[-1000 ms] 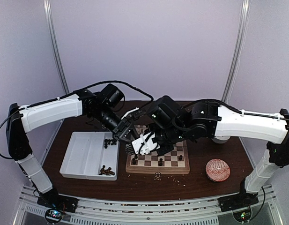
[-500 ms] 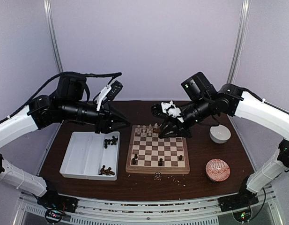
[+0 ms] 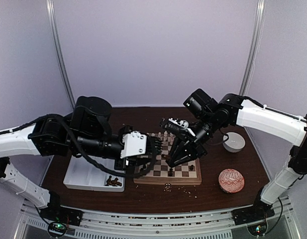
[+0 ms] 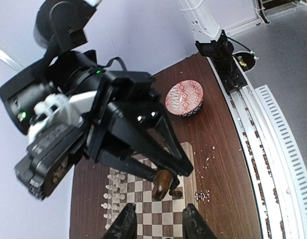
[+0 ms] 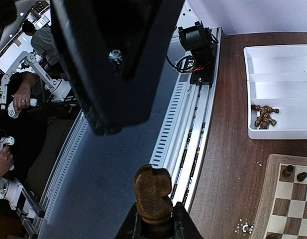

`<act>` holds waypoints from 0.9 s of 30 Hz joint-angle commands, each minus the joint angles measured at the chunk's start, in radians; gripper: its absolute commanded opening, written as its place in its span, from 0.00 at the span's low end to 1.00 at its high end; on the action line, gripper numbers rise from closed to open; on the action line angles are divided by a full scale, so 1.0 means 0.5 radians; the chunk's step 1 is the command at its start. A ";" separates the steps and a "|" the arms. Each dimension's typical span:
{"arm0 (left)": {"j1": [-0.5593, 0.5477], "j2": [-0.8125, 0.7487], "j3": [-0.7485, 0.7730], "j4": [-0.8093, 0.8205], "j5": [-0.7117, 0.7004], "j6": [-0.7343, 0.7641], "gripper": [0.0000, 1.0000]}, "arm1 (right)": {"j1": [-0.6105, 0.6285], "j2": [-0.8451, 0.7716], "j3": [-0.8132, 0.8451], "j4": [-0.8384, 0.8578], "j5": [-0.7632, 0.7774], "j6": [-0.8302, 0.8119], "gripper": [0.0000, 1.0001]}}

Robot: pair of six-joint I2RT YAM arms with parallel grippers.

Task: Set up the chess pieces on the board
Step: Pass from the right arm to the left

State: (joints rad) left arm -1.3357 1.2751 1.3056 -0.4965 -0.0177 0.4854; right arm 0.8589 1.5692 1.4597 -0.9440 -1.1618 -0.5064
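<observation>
My right gripper (image 5: pixel 154 225) is shut on a dark brown knight (image 5: pixel 153 191), a chess piece standing up between its fingers. In the top view the right gripper (image 3: pixel 169 160) hangs over the middle of the board (image 3: pixel 185 170). The left wrist view shows the same knight (image 4: pixel 163 183) high above the board (image 4: pixel 143 219), beside a dark pawn (image 4: pixel 177 194). Cream-white pieces (image 3: pixel 165 135) line the board's far rows. My left gripper (image 4: pixel 159 225) is open and empty, and in the top view the left gripper (image 3: pixel 151 149) is at the board's left edge.
A white divided tray (image 3: pixel 86 174) left of the board holds dark pieces (image 3: pixel 113 181). A white bowl (image 3: pixel 234 142) and a red patterned bowl (image 3: pixel 231 180) stand to the right. Pale crumbs (image 3: pixel 168 187) lie by the board's near edge.
Both arms were drawn back and apart half a second ago. The left arm has swung high over the tray to the board's left edge. The right gripper has risen a little over the board.
</observation>
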 commanded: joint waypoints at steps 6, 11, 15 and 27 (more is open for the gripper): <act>-0.074 0.211 0.191 -0.122 -0.134 0.257 0.31 | -0.005 0.055 0.045 -0.126 -0.099 -0.065 0.10; -0.074 0.254 0.200 -0.120 -0.136 0.285 0.32 | -0.002 0.045 0.040 -0.156 -0.067 -0.102 0.10; -0.073 0.292 0.233 -0.121 -0.108 0.305 0.26 | 0.006 0.054 0.052 -0.174 -0.075 -0.118 0.11; -0.077 0.367 0.276 -0.124 -0.043 0.348 0.12 | 0.013 0.063 0.066 -0.211 -0.096 -0.153 0.12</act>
State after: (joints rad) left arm -1.3716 1.4406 1.4071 -0.5758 -0.0624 0.6460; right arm 0.8600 1.5993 1.4673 -1.0382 -1.1862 -0.5667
